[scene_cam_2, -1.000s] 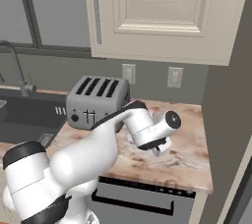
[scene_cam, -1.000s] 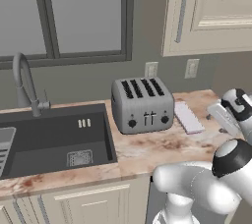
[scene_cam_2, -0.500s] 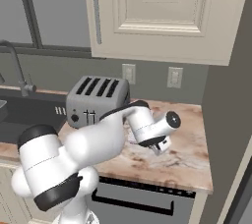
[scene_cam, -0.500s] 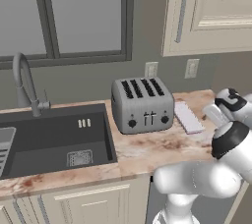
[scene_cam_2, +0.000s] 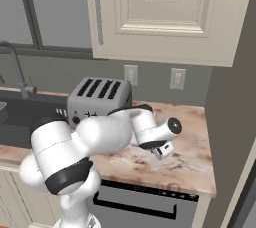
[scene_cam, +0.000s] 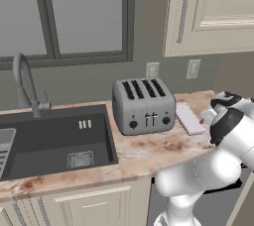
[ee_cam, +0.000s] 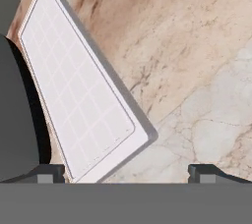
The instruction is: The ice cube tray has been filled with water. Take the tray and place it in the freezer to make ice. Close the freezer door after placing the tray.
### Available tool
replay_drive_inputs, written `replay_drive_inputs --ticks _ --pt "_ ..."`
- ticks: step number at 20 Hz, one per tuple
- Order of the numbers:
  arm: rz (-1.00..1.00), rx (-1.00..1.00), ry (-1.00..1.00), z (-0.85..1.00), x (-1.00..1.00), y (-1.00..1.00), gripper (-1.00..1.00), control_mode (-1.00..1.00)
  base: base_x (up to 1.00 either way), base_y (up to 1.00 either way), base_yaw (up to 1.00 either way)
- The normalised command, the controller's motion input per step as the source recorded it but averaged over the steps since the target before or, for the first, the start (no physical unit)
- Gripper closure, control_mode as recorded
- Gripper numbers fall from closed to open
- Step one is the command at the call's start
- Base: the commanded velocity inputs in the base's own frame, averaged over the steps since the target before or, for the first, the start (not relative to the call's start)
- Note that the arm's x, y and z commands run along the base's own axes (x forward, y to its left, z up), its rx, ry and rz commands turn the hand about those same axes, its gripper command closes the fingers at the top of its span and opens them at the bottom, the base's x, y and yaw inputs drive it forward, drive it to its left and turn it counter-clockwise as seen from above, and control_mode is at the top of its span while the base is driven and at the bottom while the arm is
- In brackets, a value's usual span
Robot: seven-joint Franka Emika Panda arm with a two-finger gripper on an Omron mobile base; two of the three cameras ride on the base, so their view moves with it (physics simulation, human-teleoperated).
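I have the tool point(ee_cam: 126, 171) hanging over the marble surface point(ee_cam: 197, 70) with its tips spread apart and nothing between them, because I judge the grasp is next. The ice cube tray point(ee_cam: 78, 85) lies flat at left of the hand view, beside the toaster point(scene_cam: 144, 105). Its long axis runs from upper left to lower centre of that frame, a corner nearest my tips.

Even, soft rendered light; faint shadow beside ice cube tray point(ee_cam: 81, 88); slightly blurry, no glare.
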Motion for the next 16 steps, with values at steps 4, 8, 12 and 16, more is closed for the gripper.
replay_drive_inputs --ticks 4,8,12,16 --pt "0.0 0.01 0.0 -0.21 0.24 0.0 -1.0 -1.0 0.0 0.0 0.0" --pt "0.0 0.01 0.0 -0.19 0.21 0.0 -1.0 -1.0 0.0 0.0 0.0" --pt "0.0 0.01 0.0 -0.16 0.14 0.0 -1.0 -1.0 0.0 0.0 0.0" --pt "0.0 0.0 0.0 -0.14 0.1 0.0 -1.0 -1.0 0.0 0.0 0.0"
